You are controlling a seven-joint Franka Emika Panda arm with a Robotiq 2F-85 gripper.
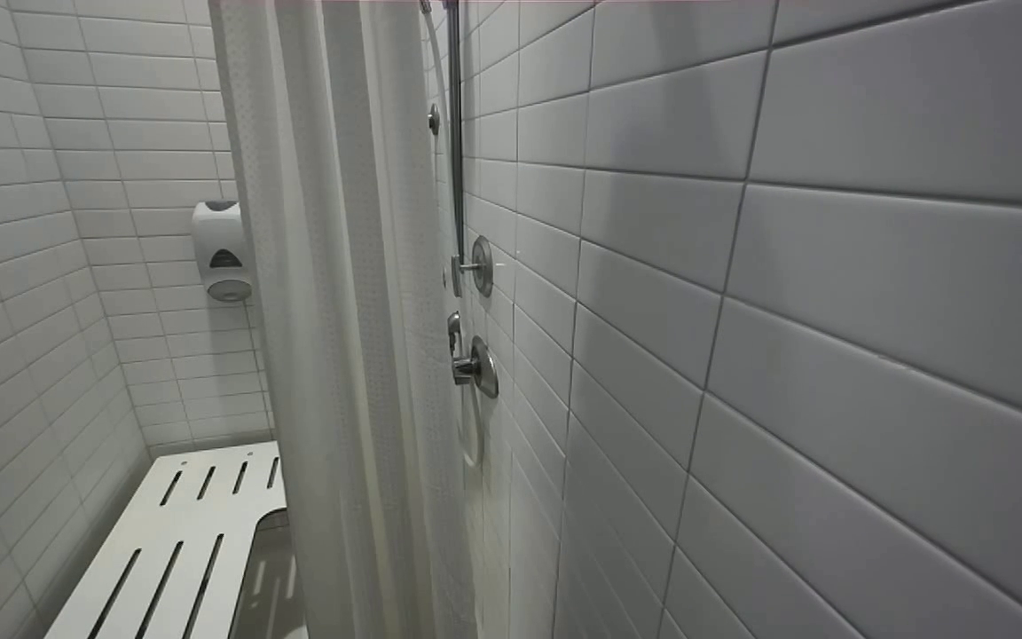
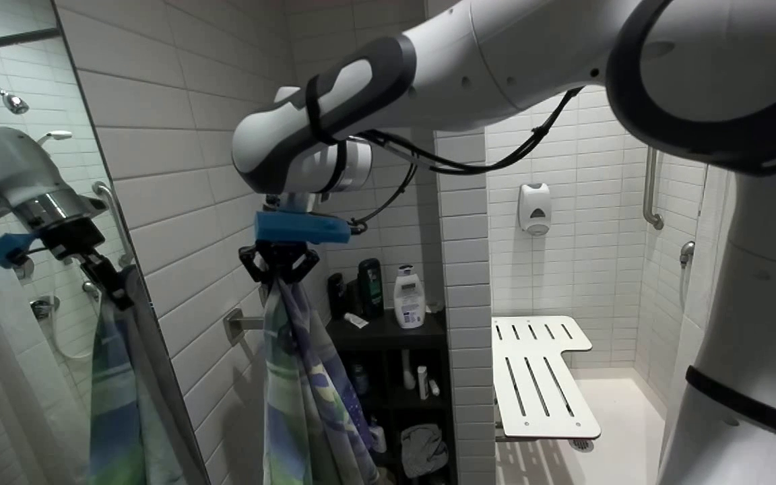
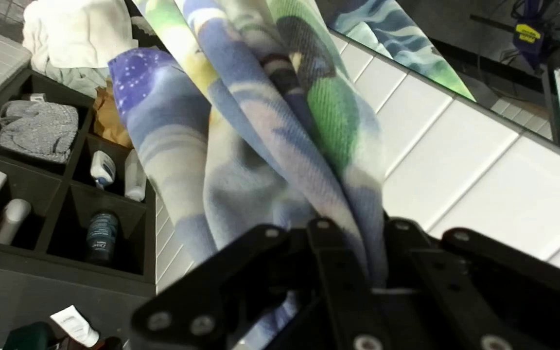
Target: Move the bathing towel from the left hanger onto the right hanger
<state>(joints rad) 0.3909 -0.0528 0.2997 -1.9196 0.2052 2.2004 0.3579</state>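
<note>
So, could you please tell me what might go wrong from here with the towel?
The towel is pinched at a bunched upper part in the gripper, so it might slip out. Its folds could snag on the hanger, whose far end is hidden behind them. Swung toward the shelf unit, it might knock over the white bottle on top.

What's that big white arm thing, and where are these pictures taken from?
That's a robot arm. Its black gripper works like a hand and is closed on a colourful towel, which hangs down. Two pictures are taken from outside the robot: in an exterior view there's the arm and a black shelf with bottles on top; in an exterior view, a shower curtain. A white bench shows in both exterior views. The wrist view is filmed from the arm itself, so the gripper and towel look close.
</note>
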